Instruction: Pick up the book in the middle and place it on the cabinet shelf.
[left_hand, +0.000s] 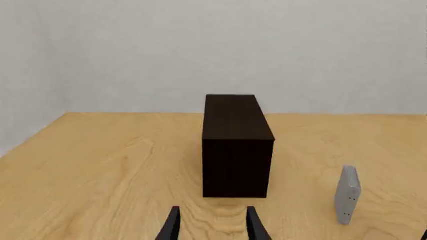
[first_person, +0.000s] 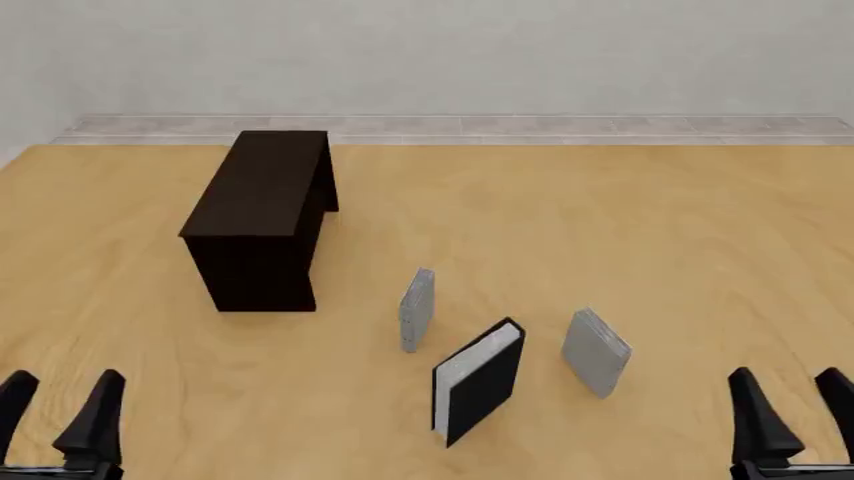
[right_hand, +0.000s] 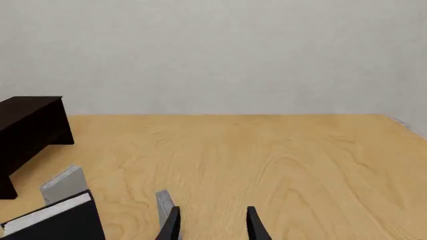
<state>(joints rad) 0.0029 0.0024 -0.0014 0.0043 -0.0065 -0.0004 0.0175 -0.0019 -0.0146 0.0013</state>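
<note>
Nothing is being held yet; by my reading the task is sitting at its very start, with the approach to the book not begun.

Going left to right in the front view, the left gripper is waiting at the near left edge of the table, its fingers spread apart and gripping nothing. Beyond it the cabinet is standing on the left half, well back from the near edge, with bare wood all round it; which face is giving onto its shelf cannot be told here. Right of the cabinet three books are standing upright in a loose row: a pale grey book, then the black book in the middle and nearest the arms, turned at an angle with its white pages showing, then another grey book. The three are standing near one another but apart. The right gripper is hanging at the near right, likewise open and empty.

The next move is probably calling for an arm to reach in to the black book and close across its covers without toppling either grey neighbour. The left grey book is standing between the black book and the cabinet.
</note>
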